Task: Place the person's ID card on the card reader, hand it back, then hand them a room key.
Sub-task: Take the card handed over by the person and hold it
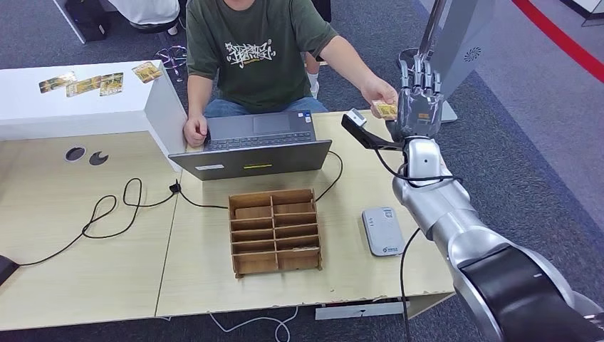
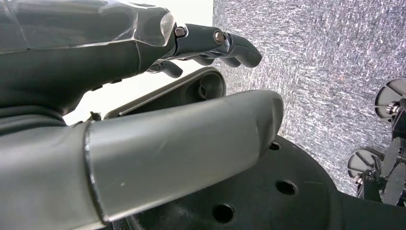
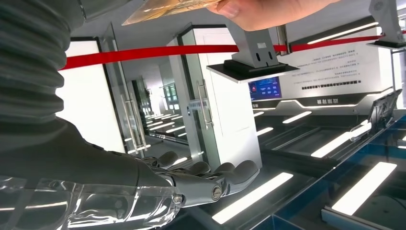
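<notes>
A seated person in a green shirt holds a yellow ID card (image 1: 385,110) in their hand (image 1: 376,91), right against my raised right hand (image 1: 419,105) beyond the table's right end. My right hand (image 3: 158,187) has its fingers (image 3: 225,177) stretched out straight and apart from the thumb. The card (image 3: 167,8) sits near the thumb, pinched by the person's fingertips (image 3: 268,9). I cannot tell whether the thumb touches it. The white card reader (image 1: 382,230) lies on the table below my right forearm. My left hand (image 2: 143,96) hangs down with fingers extended, holding nothing.
A wooden compartment box (image 1: 275,231) stands mid-table in front of an open laptop (image 1: 253,146), where the person's other hand rests. A black cable (image 1: 114,210) loops across the left half. Several yellow cards (image 1: 92,82) lie on a white shelf at the far left.
</notes>
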Available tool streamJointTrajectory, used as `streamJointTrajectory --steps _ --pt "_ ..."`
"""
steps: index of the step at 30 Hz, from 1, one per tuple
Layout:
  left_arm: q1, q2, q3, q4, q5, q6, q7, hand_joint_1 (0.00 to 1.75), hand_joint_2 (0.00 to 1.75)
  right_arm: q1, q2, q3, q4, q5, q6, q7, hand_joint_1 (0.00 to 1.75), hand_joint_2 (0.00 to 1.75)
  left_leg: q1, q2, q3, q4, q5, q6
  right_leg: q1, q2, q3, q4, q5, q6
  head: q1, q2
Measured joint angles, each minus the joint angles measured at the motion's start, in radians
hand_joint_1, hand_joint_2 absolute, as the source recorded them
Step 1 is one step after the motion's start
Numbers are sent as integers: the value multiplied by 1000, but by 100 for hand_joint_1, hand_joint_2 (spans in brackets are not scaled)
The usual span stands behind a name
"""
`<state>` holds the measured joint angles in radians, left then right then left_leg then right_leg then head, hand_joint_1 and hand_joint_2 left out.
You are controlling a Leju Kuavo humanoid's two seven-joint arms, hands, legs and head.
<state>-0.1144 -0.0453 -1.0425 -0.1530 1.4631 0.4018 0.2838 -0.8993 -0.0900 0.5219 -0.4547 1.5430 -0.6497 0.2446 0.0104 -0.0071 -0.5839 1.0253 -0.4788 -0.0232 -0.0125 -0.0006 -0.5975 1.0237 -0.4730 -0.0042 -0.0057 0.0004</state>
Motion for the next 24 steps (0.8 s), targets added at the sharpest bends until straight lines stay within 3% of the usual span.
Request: streamJointTrajectory --steps 3,4,11,13,24 --pt "0 2 -1 0 0 -3 0 0 0 0 0 -3 0 -10 0 -8 2 175 0 0 0 0 0 0 0 0 0 0 0 0 0 0" --pt "0 3 -1 0 0 -4 0 0 0 1 0 -4 0 -13 0 -11 14 175 0 0 0 0 0 0 0 0 0 0 0 0 0 0" --pt "0 6 -2 0 -4 -6 0 0 0 3 0 -9 0 -24 0 -21 166 175 0 0 0 0 0 0 0 0 0 0 0 0 0 0" --pt "0 6 -2 0 -6 -6 4 0 0 4 1 -11 0 -25 0 -24 175 175 0 0 0 0 0 0 0 0 0 0 0 0 0 0" --pt "0 6 -2 0 -5 -4 8 0 0 5 10 -27 10 -25 3 -32 175 175 0 0 0 0 0 0 0 0 0 0 0 0 0 0"
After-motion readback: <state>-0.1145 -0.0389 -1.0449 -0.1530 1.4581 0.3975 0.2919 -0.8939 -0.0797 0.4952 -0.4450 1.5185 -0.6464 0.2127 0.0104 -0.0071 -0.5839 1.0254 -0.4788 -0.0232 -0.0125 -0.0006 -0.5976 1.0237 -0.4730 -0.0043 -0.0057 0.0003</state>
